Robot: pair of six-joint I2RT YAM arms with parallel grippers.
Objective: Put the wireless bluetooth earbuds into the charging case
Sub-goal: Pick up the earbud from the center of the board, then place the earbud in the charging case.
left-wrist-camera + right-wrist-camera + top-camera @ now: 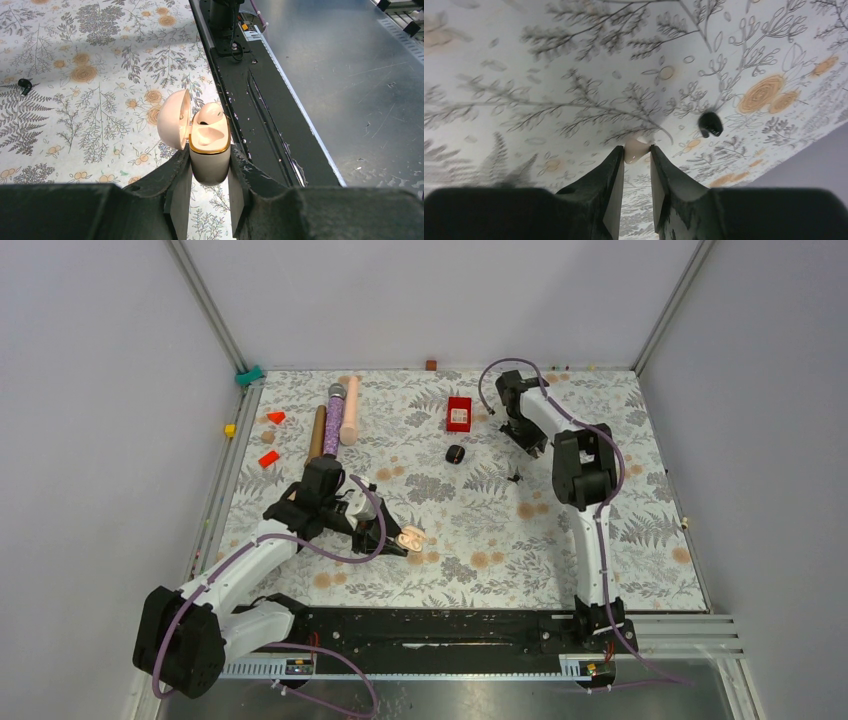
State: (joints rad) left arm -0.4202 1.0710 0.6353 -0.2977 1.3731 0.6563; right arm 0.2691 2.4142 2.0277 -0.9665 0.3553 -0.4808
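My left gripper (210, 167) is shut on the body of a pinkish charging case (210, 145) with a gold rim, lid hinged open to the left. The top view shows the case (409, 538) at the near left of the mat, held by the left gripper (393, 539). My right gripper (636, 151) is shut on a whitish earbud (637, 148) pinched at its fingertips, close over the mat. A black earbud (710, 123) lies just to its right. In the top view the right gripper (529, 443) is at the far right, with the black earbud (515, 478) nearby.
A small black case (456, 454) lies mid-mat and a red box (459, 413) stands behind it. A pink cylinder (349, 410), a purple mic-shaped object (334, 418) and a brown cylinder (317, 430) lie far left, beside red blocks (268, 458). The black base rail (250, 90) runs beside the case.
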